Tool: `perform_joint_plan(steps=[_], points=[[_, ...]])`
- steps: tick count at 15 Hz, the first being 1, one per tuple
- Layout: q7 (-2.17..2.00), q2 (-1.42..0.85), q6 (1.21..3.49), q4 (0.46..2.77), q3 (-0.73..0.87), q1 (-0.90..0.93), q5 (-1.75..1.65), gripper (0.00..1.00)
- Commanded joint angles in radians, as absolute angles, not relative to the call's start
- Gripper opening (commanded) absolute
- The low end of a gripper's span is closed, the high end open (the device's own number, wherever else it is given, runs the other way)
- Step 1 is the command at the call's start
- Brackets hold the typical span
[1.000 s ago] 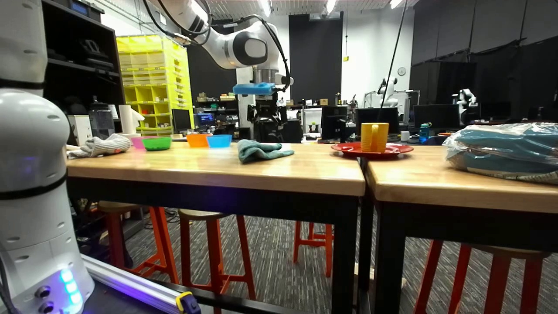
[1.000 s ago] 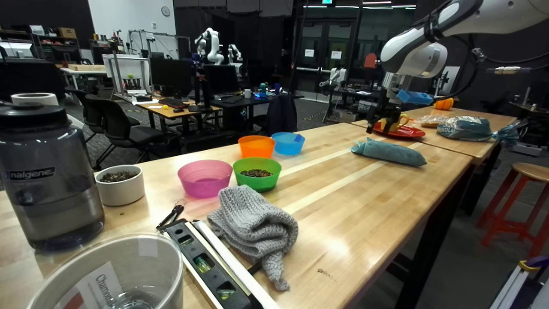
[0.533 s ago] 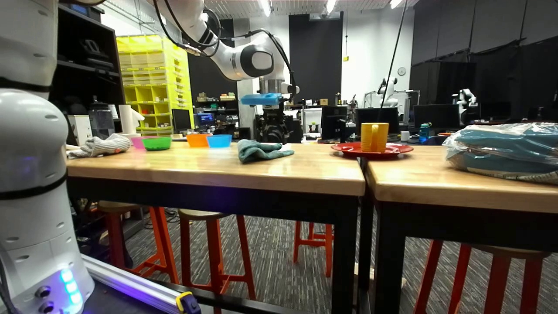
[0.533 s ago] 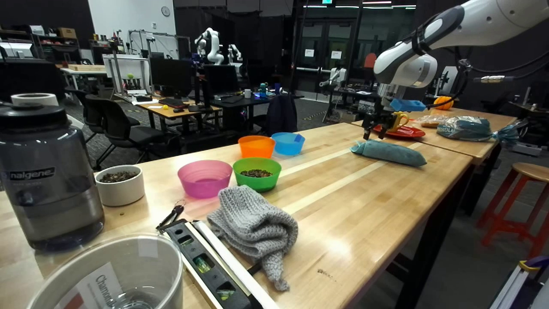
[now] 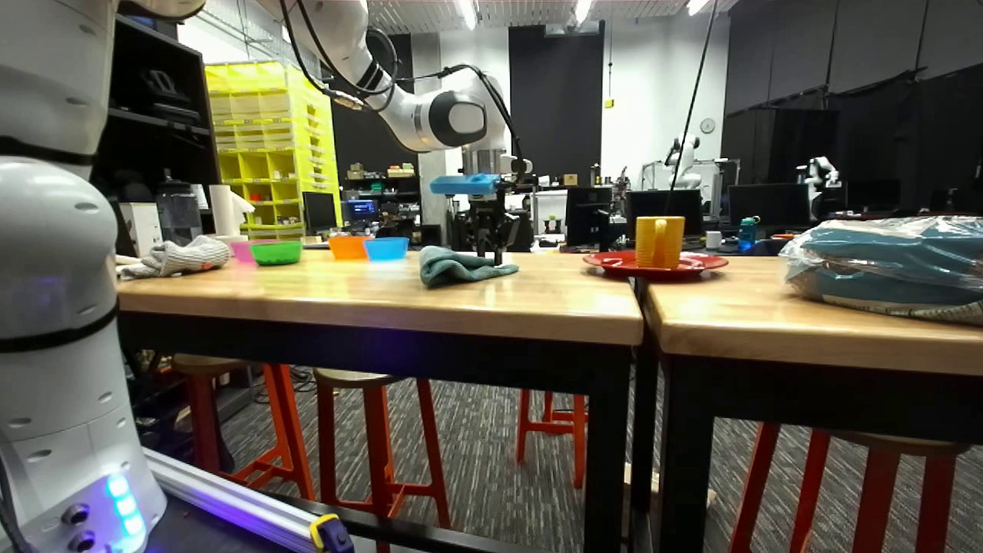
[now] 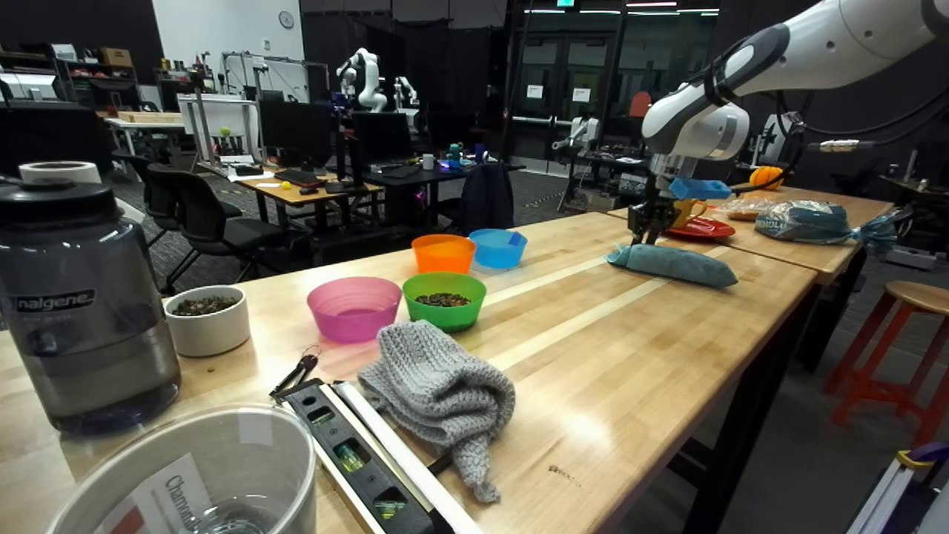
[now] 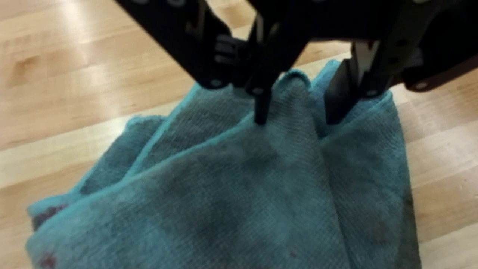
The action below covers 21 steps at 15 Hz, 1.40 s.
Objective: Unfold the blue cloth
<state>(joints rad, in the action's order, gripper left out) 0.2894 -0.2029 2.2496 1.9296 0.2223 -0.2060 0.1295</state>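
Note:
The blue cloth [image 7: 224, 209] lies folded and rumpled on the wooden table, seen in both exterior views as a low bundle [image 5: 453, 267] near the table's middle. Over the cloth's end, my gripper [image 7: 297, 120] points down with its fingertips at the fabric. A raised fold of cloth stands up between the two fingers [image 7: 262, 108], against the left one in the wrist view, while a gap shows between the fold and the right one. The jaws are partly closed, not pressed together. In an exterior view the gripper [image 6: 644, 241] meets the cloth's far end.
A red plate [image 6: 704, 229] with a yellow mug [image 5: 659, 241] stands close to the cloth. Several coloured bowls, among them a blue bowl [image 6: 497, 248], and a grey knitted cloth [image 6: 445, 386] are on the same table. A plastic-wrapped bundle [image 5: 891, 265] sits on the adjoining table.
My gripper has come down from above the table onto the cloth's end, and its fingers have drawn closer together. The cloth has hardly shifted.

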Motion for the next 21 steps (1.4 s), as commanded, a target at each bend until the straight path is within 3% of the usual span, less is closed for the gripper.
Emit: perform_joint_plan(steps=[1, 3, 21], points=[[0.276, -0.169, 2.254, 1.944, 0.197, -0.223, 0.140, 0.12], [0.277, -0.144, 2.254, 1.958, 0.193, -0.221, 0.143, 0.00], [0.289, 0.152, 2.246, 1.942, 0.205, -0.184, 0.230, 0.00]])
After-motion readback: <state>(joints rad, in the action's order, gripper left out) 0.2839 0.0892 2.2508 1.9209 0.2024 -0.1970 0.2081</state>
